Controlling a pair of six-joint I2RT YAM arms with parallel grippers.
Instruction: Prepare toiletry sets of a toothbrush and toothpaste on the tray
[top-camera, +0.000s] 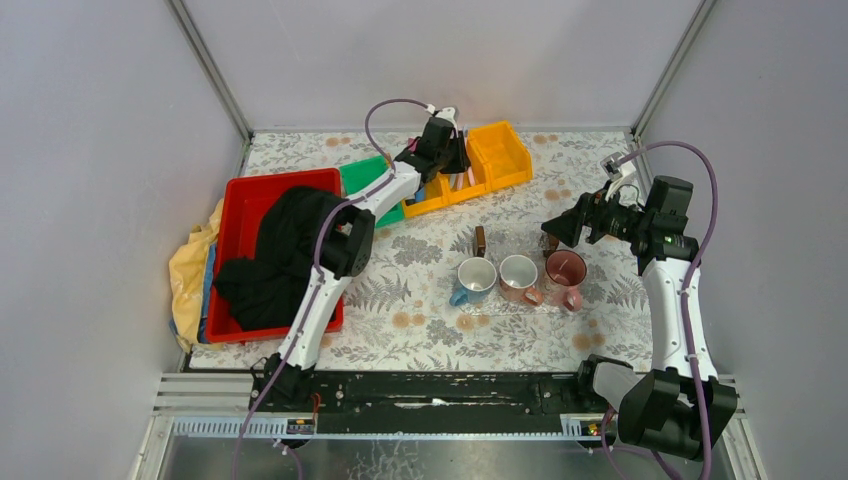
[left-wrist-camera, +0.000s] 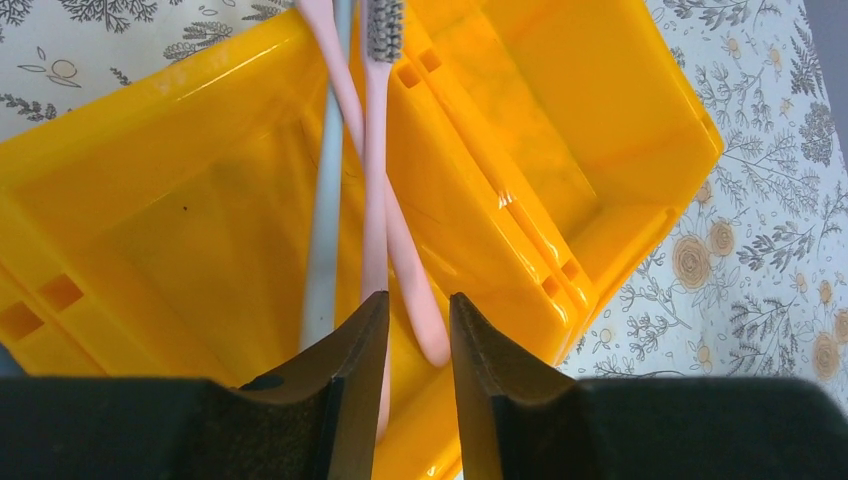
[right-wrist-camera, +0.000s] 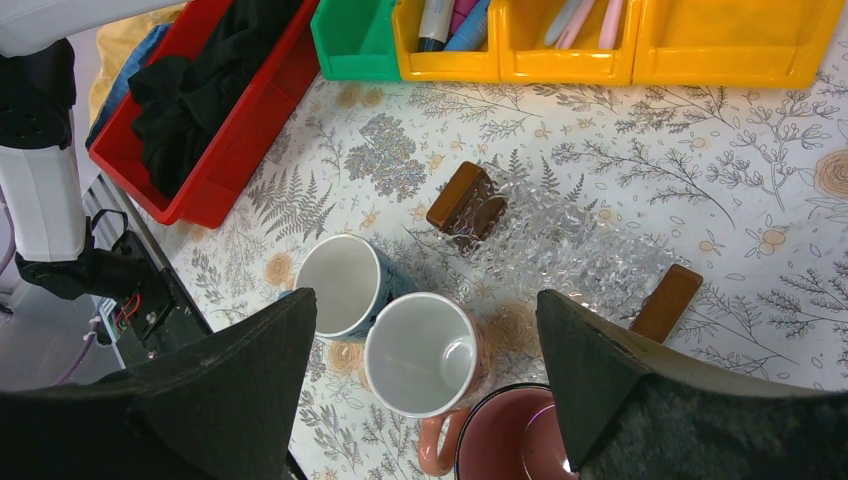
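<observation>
Three toothbrushes lie in a yellow bin (left-wrist-camera: 180, 230): a pink one (left-wrist-camera: 402, 235), a light blue one (left-wrist-camera: 325, 220) and a whitish-pink one (left-wrist-camera: 375, 170) with its bristles at the far end. My left gripper (left-wrist-camera: 418, 298) (top-camera: 455, 152) hangs over their near ends, its jaws a narrow gap apart around the pink handles without pinching them. The white (right-wrist-camera: 435, 20), magenta (right-wrist-camera: 460, 12) and blue (right-wrist-camera: 477, 28) toothpaste tubes sit in the neighbouring yellow compartment. My right gripper (right-wrist-camera: 425, 300) (top-camera: 552, 232) is wide open and empty above the mugs beside the clear tray (right-wrist-camera: 590, 255).
Three mugs stand beside the tray: blue (right-wrist-camera: 340, 285), white-and-orange (right-wrist-camera: 420, 355), maroon (right-wrist-camera: 505, 435). Two brown blocks (right-wrist-camera: 468, 205) (right-wrist-camera: 665, 300) sit at the tray's edges. A green bin (right-wrist-camera: 355, 40) and a red bin (top-camera: 245, 205) holding black cloth are to the left.
</observation>
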